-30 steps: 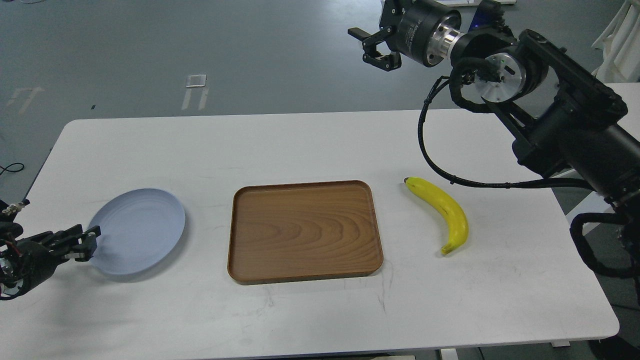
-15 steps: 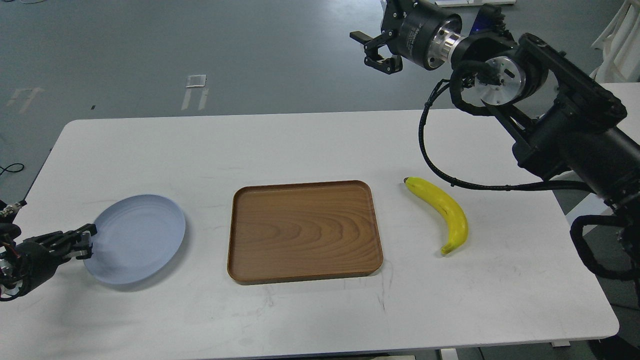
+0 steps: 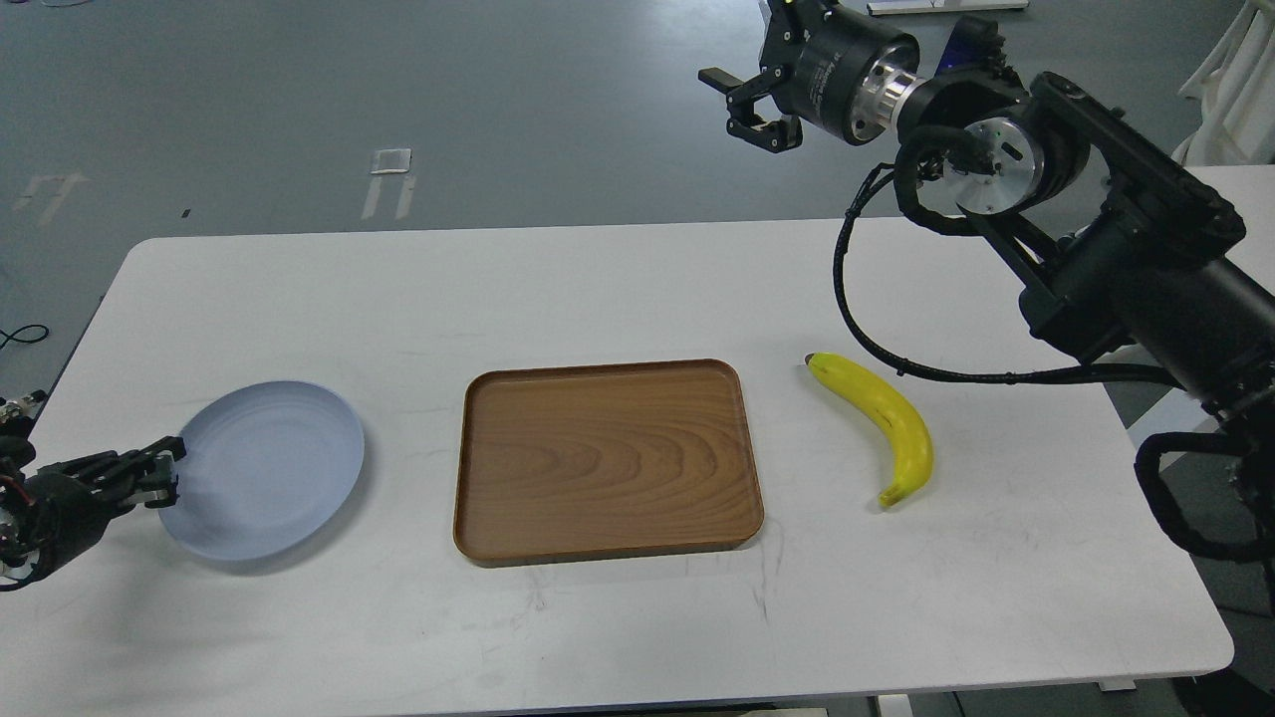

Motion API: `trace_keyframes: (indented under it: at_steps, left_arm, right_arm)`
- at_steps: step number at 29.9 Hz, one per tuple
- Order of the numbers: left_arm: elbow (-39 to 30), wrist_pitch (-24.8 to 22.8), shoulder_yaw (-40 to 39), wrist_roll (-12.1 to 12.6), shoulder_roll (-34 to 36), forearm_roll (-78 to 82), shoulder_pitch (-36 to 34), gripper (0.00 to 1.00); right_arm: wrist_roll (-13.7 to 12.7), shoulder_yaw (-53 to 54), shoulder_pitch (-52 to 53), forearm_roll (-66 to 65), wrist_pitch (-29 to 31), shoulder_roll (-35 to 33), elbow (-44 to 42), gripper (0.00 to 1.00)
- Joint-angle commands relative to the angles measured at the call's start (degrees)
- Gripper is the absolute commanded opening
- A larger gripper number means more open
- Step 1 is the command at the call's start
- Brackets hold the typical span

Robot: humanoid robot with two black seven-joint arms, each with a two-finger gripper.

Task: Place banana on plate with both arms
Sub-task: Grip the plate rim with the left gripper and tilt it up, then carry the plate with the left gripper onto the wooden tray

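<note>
My left gripper (image 3: 159,476), clamped on the plate (image 3: 264,468) rim, has lifted it, tilting. My right gripper (image 3: 755,105) hangs open, far above the banana (image 3: 882,423), which lies untouched.

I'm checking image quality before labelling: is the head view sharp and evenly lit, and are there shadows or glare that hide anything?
Head view: sharp across the table; light is soft and even, no strong glare. The banana and tray are crisp. A soft shadow lies under the plate, whose left edge sits at the dark left gripper; its fingers are hard to separate. The right gripper is clear against the floor.
</note>
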Motion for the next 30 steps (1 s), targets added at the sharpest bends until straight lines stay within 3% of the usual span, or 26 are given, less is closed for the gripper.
trace_keyframes:
  at_steps: [1,7,15,19,25,30]
  left_arm:
    - [-1.5,1.9,-0.3,-2.0,0.5,-1.5,-0.1,0.0]
    - [-4.6,3.0,-0.5,-3.9,1.5,-2.2,-1.0,0.0]
    - [-19.2,3.1,-1.4,-3.0,5.1,-3.1,-7.9,0.0]
    - [-19.1,2.4,-0.8,-1.2,3.4,-2.7,-11.0,0.0]
    - [-17.1,-1.4,-0.3,2.2,-7.3,-2.7,-15.9,0.0]
    - [-13.7,-3.7,1.4,2.6,-13.1,-2.5,-17.0,0.0]
  right_arm:
    - [0.0,0.0,0.0,0.0,0.0,0.0,0.0,1.0]
    - [0.0,0.0,0.1,0.0,0.0,0.0,0.0,1.0]
    - [0.0,0.0,0.3,0.0,0.0,0.0,0.0,1.0]
    - [-0.1,-0.1,0.3,0.0,0.0,0.1,0.0,1.0]
    - [-0.1,-0.1,0.4,0.0,0.0,0.5,0.0,1.0]
    - [-0.1,-0.1,0.5,0.0,0.0,0.5,0.0,1.0]
